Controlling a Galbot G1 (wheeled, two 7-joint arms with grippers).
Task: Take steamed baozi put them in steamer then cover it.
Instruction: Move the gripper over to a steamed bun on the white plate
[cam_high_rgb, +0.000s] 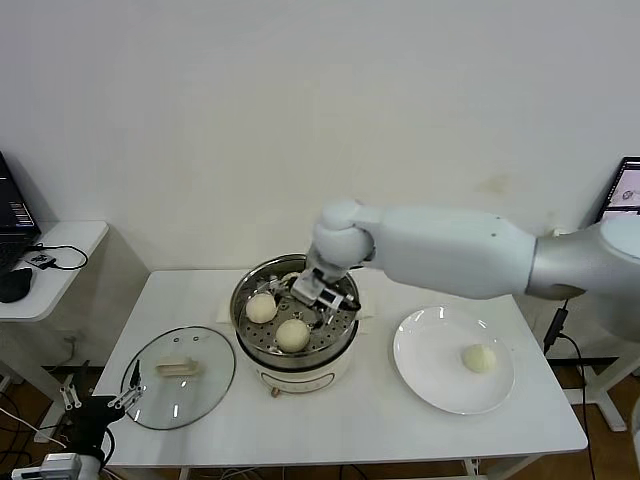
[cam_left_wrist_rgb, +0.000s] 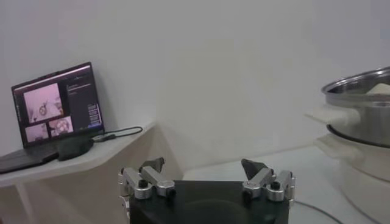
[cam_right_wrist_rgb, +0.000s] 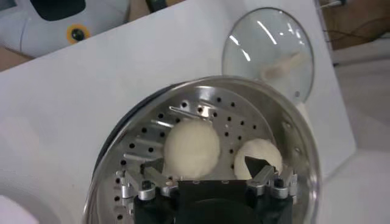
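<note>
Head view: the right arm reaches in from three o'clock, its white forearm crossing above the table (cam_high_rgb: 380, 420) and its wrist bent down so the right gripper (cam_high_rgb: 318, 297) hangs inside the steamer (cam_high_rgb: 262, 372), a shiny steel pot on a white base at the table's centre. Three steamed baozi lie on its perforated tray, one (cam_high_rgb: 261, 307) at nine o'clock, one at six o'clock and one (cam_high_rgb: 293, 334) at twelve o'clock. A fourth bun (cam_high_rgb: 480, 357), smooth and cream-white, sits on the flat white plate (cam_high_rgb: 425, 350) at the steamer's three o'clock, with bare table all round the plate. The cover (cam_high_rgb: 205, 385), clear glass with a steel rim and a cream bar handle, lies flat at the steamer's eight o'clock, its rim near the pot's base. The left gripper (cam_high_rgb: 98, 399) is parked low off the table's front-left corner.

Left wrist view: the left gripper (cam_left_wrist_rgb: 204, 170) has its fingers spread wide on nothing; the steamer's wall (cam_left_wrist_rgb: 356, 97) rises well apart from it.

Right wrist view: the right gripper (cam_right_wrist_rgb: 205, 170) stands spread (not pinching anything) just above one baozi (cam_right_wrist_rgb: 192, 146), another (cam_right_wrist_rgb: 259, 155) beside it on the holed steel tray; the cover (cam_right_wrist_rgb: 268, 45) lies beyond the steamer's rim (cam_right_wrist_rgb: 304, 140).
</note>
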